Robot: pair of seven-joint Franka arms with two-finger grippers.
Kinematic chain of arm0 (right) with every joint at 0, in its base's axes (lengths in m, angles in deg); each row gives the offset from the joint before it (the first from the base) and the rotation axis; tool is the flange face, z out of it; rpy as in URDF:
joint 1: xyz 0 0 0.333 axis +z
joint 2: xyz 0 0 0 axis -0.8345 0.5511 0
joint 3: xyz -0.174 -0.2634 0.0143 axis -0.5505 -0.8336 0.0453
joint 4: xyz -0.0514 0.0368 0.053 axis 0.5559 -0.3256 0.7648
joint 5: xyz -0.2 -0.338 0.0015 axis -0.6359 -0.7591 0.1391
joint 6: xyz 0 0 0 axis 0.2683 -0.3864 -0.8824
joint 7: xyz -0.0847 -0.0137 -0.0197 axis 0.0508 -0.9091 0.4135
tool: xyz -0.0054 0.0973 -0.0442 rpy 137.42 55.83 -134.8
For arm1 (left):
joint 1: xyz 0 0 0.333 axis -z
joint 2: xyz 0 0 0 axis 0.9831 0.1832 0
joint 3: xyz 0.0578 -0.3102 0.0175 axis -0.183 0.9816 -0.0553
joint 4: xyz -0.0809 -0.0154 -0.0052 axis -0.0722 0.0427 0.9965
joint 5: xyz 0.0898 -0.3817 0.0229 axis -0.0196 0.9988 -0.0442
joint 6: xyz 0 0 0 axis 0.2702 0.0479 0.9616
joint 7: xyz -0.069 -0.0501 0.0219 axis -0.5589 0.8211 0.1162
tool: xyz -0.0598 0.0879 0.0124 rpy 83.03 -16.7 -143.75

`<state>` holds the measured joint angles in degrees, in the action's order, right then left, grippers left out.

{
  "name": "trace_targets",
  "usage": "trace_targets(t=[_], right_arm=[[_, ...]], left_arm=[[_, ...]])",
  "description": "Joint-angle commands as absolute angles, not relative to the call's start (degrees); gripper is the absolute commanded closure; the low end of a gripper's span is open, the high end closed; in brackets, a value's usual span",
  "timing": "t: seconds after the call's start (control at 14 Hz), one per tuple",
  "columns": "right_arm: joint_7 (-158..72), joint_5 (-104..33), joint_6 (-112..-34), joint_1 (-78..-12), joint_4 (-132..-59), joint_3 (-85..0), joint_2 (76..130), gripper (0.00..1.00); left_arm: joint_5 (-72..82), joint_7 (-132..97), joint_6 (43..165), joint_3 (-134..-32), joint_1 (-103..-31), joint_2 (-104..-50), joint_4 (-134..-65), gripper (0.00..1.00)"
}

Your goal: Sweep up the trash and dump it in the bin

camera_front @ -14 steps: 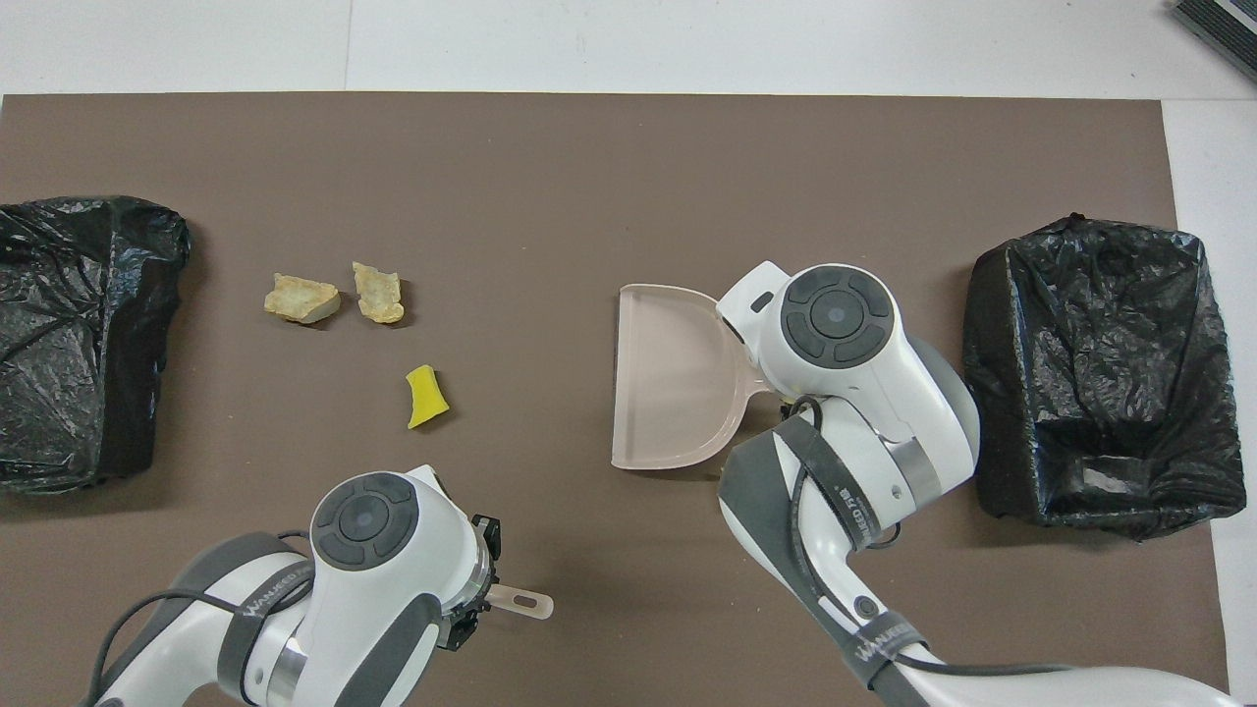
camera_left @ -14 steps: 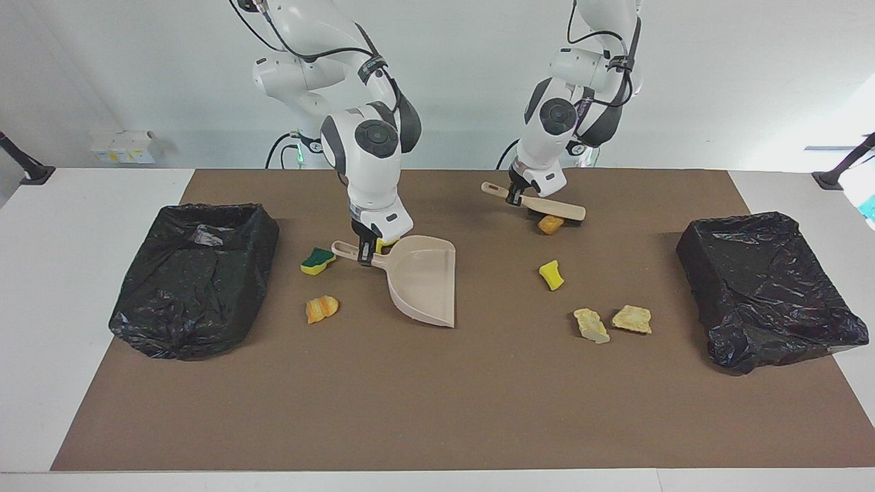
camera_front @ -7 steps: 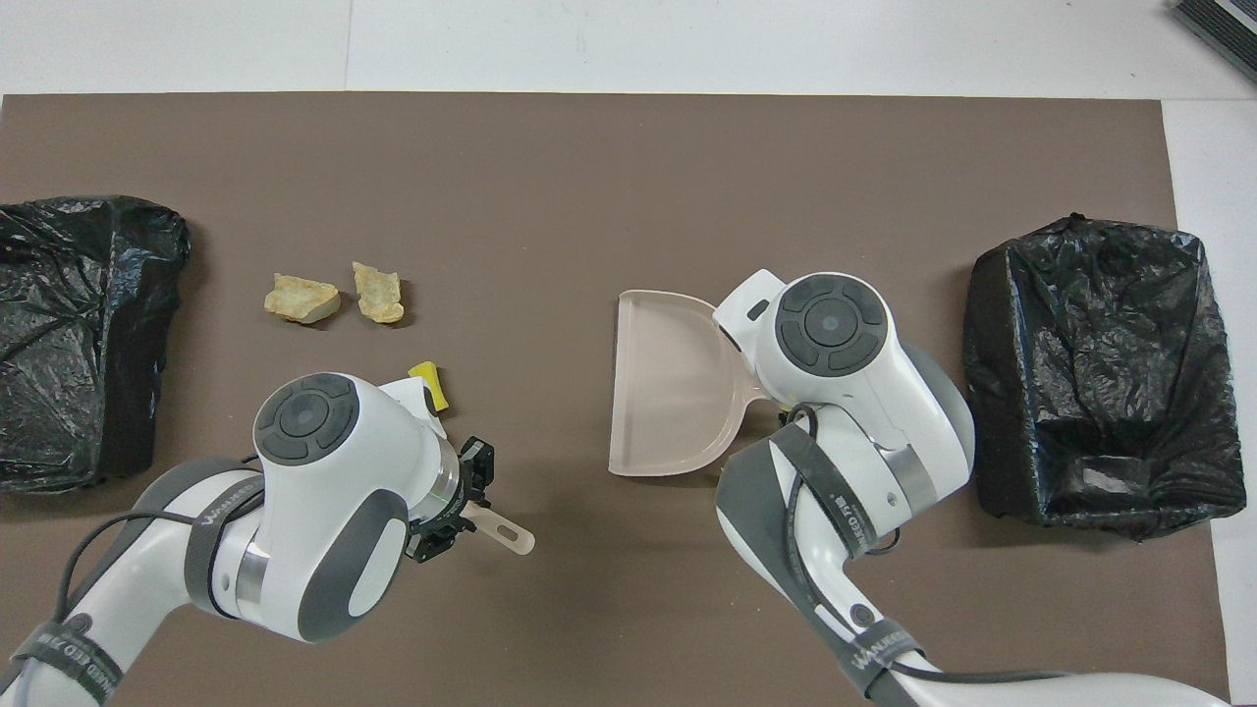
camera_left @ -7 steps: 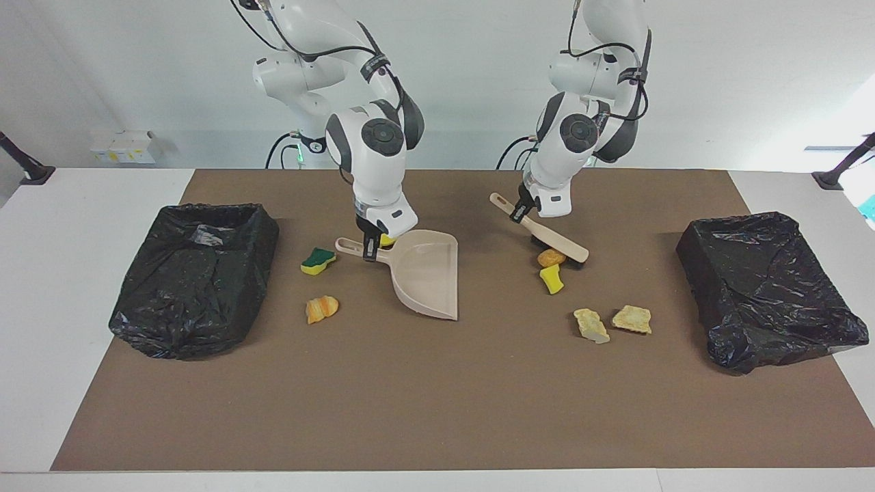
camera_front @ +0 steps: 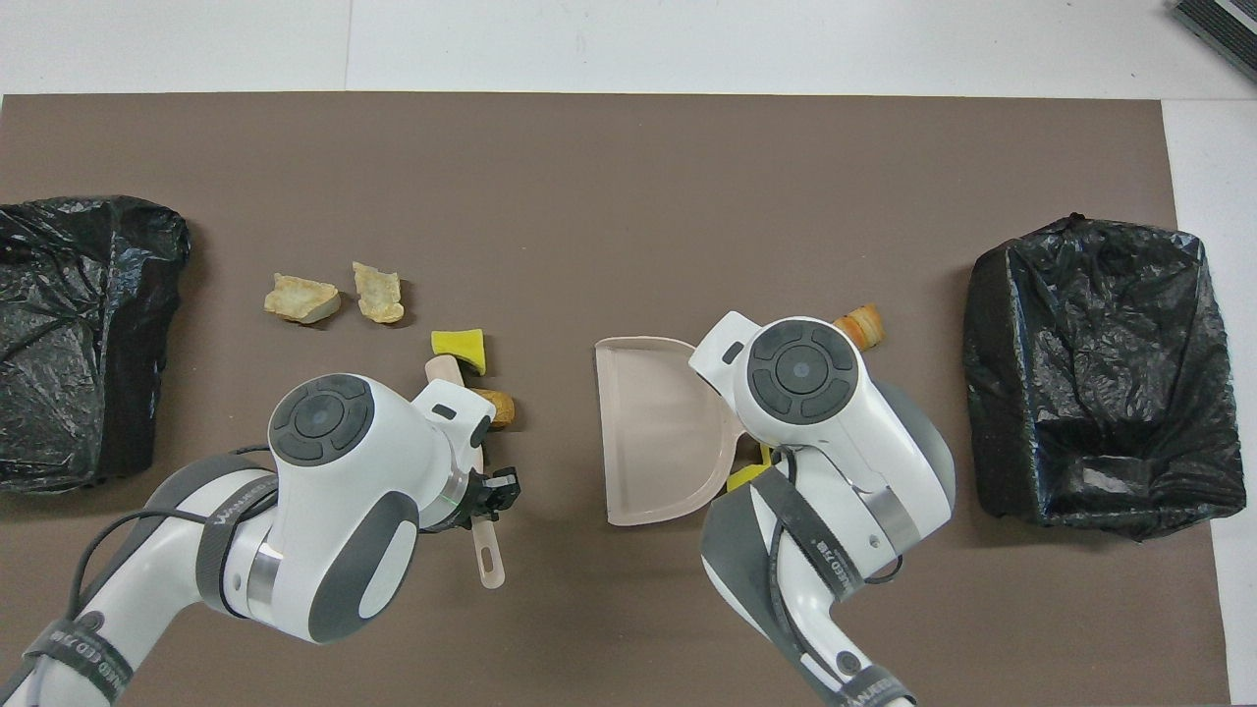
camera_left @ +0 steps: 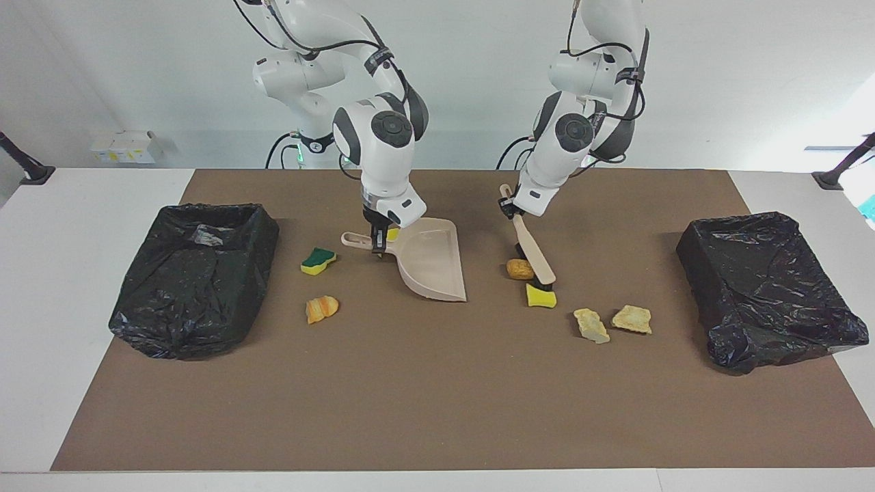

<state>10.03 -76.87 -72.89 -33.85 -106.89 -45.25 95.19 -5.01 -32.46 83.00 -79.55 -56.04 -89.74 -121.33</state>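
Note:
My left gripper point(camera_left: 509, 205) is shut on the handle of the beige brush point(camera_left: 532, 249), whose bristle end rests on the mat against a brown lump point(camera_left: 519, 269) and a yellow sponge piece point(camera_left: 540, 296). My right gripper point(camera_left: 378, 242) is shut on the handle of the beige dustpan point(camera_left: 431, 263), which lies tilted on the mat with its mouth toward the brush. A small yellow piece point(camera_left: 392, 234) shows under the right gripper. Two tan chunks point(camera_left: 590, 324) point(camera_left: 631, 319) lie beside the yellow sponge. A green-and-yellow sponge point(camera_left: 318, 260) and an orange chunk point(camera_left: 321, 309) lie beside the dustpan handle.
A black-lined bin point(camera_left: 157, 328) stands at the right arm's end of the brown mat, another point(camera_left: 752, 342) at the left arm's end. From overhead the dustpan point(camera_front: 653, 432), brush handle point(camera_front: 488, 560) and tan chunks point(camera_front: 302, 299) show; the right arm hides the green-and-yellow sponge.
The left arm swung the brush away from the robots and toward the dustpan, pushing the brown lump into the yellow sponge piece and both along. The dustpan shifted slightly toward the brush.

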Motion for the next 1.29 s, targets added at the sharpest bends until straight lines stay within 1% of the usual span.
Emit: trace_targets(t=[0.0,0.29,0.43,0.57,0.64,1.0,1.22], right_arm=[[14.2,-77.0,-74.2,-33.8,-108.5,-45.0,93.6,1.0],[15.7,-77.0,-74.7,-33.5,-108.5,-45.0,93.6,1.0],[16.0,-77.0,-75.5,-33.6,-108.6,-45.0,93.9,1.0],[15.7,-76.9,-76.5,-33.5,-108.6,-45.0,94.3,1.0],[15.6,-76.9,-76.5,-33.5,-108.6,-45.0,94.4,1.0],[15.4,-74.7,-77.8,-33.7,-108.8,-45.0,94.6,1.0],[15.3,-74.6,-76.4,-34.4,-108.8,-45.0,94.5,1.0]], left_arm=[[-5.0,-26.0,82.3,-79.6,-56.3,-89.0,-120.6,1.0],[-5.0,-25.4,82.3,-79.7,-56.9,-88.9,-119.4,1.0],[-5.1,-25.2,81.4,-79.7,-61.1,-88.9,-117.6,1.0],[-8.3,-24.2,78.5,-79.8,-61.9,-89.0,-114.8,1.0],[-11.2,-23.9,78.3,-79.8,-62.5,-89.2,-114.6,1.0],[-14.5,-12.0,78.2,-79.8,-71.7,-88.9,-113.3,1.0],[-19.0,-7.0,77.9,-79.8,-76.0,-87.0,-110.3,1.0]])
